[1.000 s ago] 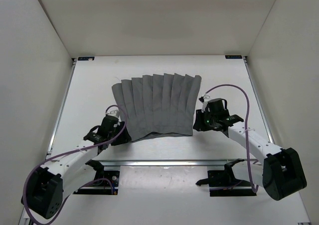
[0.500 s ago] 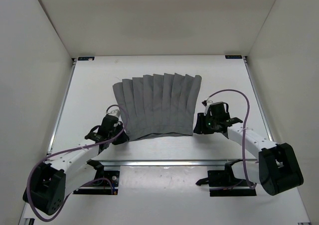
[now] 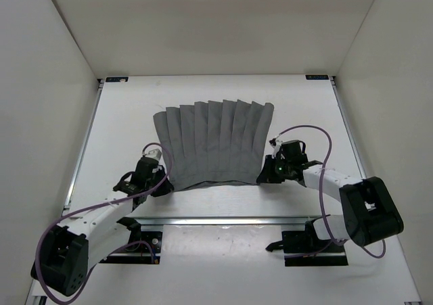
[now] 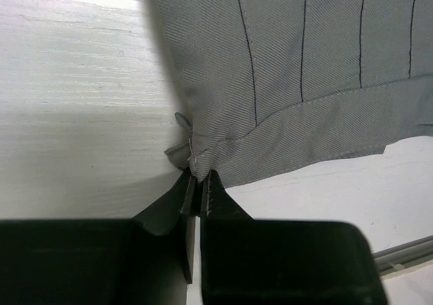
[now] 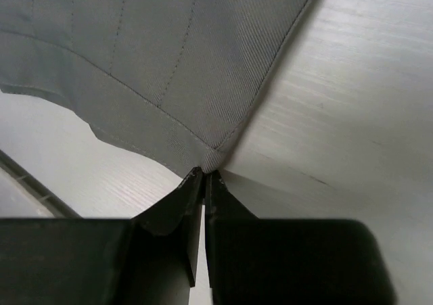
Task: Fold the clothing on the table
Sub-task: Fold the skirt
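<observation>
The grey pleated clothing (image 3: 213, 143) lies spread flat on the white table (image 3: 298, 109), its pleats fanning toward the far side. My left gripper (image 3: 164, 185) is at the garment's near left corner, and in the left wrist view that gripper (image 4: 199, 178) is shut on the bunched corner of the clothing (image 4: 304, 82). My right gripper (image 3: 262, 177) is at the near right corner. The right wrist view shows the right gripper (image 5: 204, 175) shut on the pointed tip of the clothing (image 5: 162, 61).
A metal rail (image 3: 223, 219) runs across the table's near edge, between the arm bases and the cloth. White walls close in the table at the left, right and back. Purple cables loop off both arms.
Both grippers have closed onto the near corners of the clothing. The right arm slid leftward and nearer, bringing its gripper to the right corner. The clothing has hardly shifted.
</observation>
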### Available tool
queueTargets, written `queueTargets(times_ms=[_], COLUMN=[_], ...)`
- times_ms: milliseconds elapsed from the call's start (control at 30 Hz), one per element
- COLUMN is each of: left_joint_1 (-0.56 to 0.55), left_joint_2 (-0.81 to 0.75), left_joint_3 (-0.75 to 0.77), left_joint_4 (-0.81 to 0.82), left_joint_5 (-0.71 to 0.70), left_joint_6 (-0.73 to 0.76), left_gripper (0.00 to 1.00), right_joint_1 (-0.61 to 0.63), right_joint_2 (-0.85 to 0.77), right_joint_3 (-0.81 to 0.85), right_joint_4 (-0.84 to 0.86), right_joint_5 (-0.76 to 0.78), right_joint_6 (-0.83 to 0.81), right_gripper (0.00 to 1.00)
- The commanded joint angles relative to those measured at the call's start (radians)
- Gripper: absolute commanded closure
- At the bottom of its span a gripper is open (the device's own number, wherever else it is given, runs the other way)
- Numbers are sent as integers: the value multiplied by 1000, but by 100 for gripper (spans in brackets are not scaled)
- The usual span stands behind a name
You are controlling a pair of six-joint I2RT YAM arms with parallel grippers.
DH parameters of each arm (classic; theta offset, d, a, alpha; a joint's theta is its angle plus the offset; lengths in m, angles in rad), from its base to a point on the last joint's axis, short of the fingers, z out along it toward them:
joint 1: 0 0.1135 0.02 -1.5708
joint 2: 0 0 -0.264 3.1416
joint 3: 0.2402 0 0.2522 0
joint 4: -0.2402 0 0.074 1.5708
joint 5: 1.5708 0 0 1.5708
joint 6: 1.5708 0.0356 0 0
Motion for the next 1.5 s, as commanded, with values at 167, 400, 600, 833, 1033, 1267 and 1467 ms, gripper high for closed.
queueTargets(times_ms=[167, 400, 600, 833, 1033, 1267, 1467], left_joint_1=[5, -26, -22, -25, 21, 54, 161], left_joint_2=[-79, -200, -367, -438, -311, 198, 621], left_joint_3=[37, 199, 201, 296, 451, 583, 693], left_joint_4=[-74, -277, -381, -460, -386, -45, 129], left_joint_5=[19, 44, 87, 142, 130, 50, 128], left_joint_6=[23, 26, -20, -35, 15, 39, 12], left_gripper=[100, 100, 100, 100, 100, 100, 100], right_joint_1=[23, 8, 35, 5, -65, -204, -277], right_joint_2=[-55, -324, -492, -686, -589, -169, 265], right_joint_3=[28, 120, 121, 160, 320, 433, 686], right_joint_4=[-46, -319, -509, -693, -662, -199, -149], right_joint_5=[-45, -6, -18, -79, -110, -116, -74], right_joint_6=[9, -9, 9, 23, -40, 69, 28], right_gripper=[100, 100, 100, 100, 100, 100, 100])
